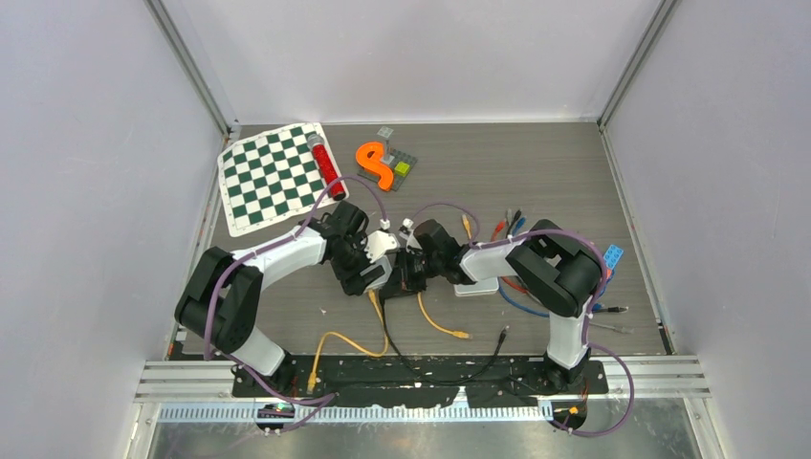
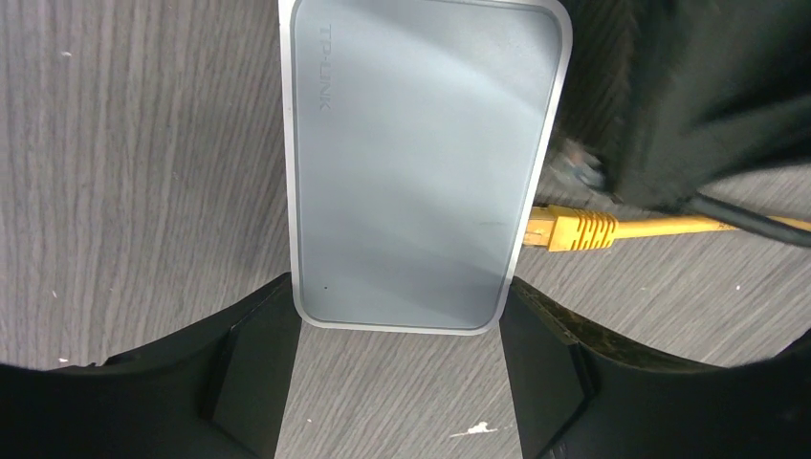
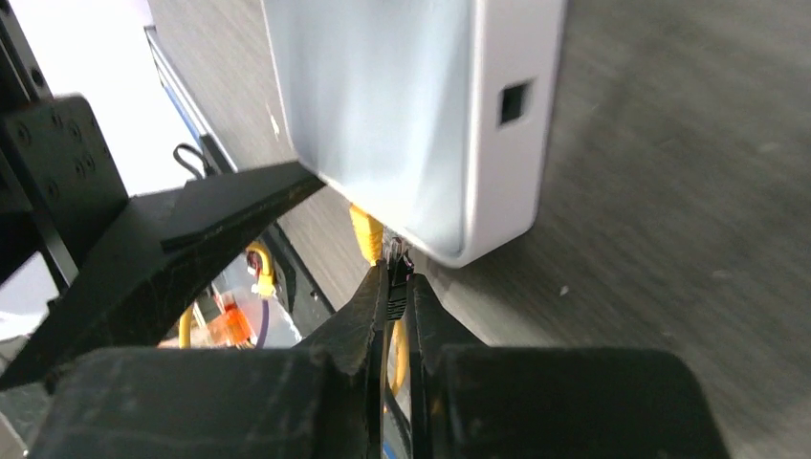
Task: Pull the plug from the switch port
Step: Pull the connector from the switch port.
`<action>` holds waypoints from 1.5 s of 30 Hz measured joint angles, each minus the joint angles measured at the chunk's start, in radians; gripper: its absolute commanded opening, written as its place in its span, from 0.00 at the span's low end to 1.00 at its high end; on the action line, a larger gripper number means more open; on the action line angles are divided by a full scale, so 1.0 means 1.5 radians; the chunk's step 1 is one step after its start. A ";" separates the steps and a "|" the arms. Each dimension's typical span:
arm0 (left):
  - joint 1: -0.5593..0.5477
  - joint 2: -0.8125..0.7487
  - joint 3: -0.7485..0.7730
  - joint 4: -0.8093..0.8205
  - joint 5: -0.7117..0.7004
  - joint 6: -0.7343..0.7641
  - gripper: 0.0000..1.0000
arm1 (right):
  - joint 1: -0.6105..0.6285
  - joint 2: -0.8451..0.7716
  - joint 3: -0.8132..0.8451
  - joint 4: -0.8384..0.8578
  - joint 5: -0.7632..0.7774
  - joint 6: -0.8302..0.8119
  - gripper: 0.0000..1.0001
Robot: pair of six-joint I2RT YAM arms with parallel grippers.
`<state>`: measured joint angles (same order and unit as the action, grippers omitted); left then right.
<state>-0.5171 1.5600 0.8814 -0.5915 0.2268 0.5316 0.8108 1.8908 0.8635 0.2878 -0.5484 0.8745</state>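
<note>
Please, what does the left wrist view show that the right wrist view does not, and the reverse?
Only the left wrist view: the TP-LINK lettering on the switch and the left gripper clamping both its long sides. Only the right wrist view: a small square hole in the switch's side and the right gripper shut on a black plug. Both: the switch and the yellow plug in its port.

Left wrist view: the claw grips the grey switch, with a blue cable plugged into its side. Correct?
No. The cable is yellow, not blue; the left wrist view shows it. The left claw does grip the grey switch.
</note>
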 measured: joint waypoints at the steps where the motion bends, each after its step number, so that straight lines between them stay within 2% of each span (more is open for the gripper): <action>1: 0.000 0.000 0.000 0.003 0.000 -0.001 0.27 | 0.002 -0.001 -0.001 -0.002 -0.009 0.000 0.05; 6: 0.000 0.000 0.000 0.012 -0.003 -0.003 0.29 | 0.019 -0.010 -0.007 -0.007 -0.046 -0.001 0.05; 10: 0.000 0.000 0.000 0.013 -0.003 -0.003 0.38 | 0.022 -0.028 -0.017 -0.009 -0.047 -0.003 0.05; 16: 0.000 -0.014 -0.018 0.035 -0.007 -0.008 0.46 | 0.021 -0.080 -0.049 -0.007 -0.025 -0.002 0.05; 21: 0.000 -0.041 -0.038 0.055 -0.012 -0.018 0.60 | 0.008 -0.122 -0.077 -0.002 -0.009 0.009 0.05; 22: 0.000 -0.049 -0.041 0.059 -0.012 -0.019 0.72 | 0.006 -0.128 -0.081 -0.002 -0.006 0.010 0.05; 23: 0.000 -0.056 -0.043 0.063 -0.013 -0.020 0.94 | 0.003 -0.136 -0.085 -0.003 -0.001 0.012 0.05; 24: 0.000 -0.064 -0.046 0.068 -0.014 -0.020 0.99 | -0.001 -0.144 -0.090 -0.004 0.005 0.013 0.05; 37: 0.000 -0.115 -0.070 0.122 -0.047 -0.049 1.00 | -0.055 -0.269 -0.112 -0.040 0.057 0.014 0.05; 45: 0.000 -0.323 -0.197 0.268 -0.222 -0.109 1.00 | -0.145 -0.281 -0.013 -0.085 0.083 0.031 0.05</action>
<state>-0.5167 1.0752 0.5861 -0.1902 -0.1062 0.3679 0.5930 1.4693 0.8433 0.1596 -0.4244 0.9203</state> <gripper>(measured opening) 0.994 0.114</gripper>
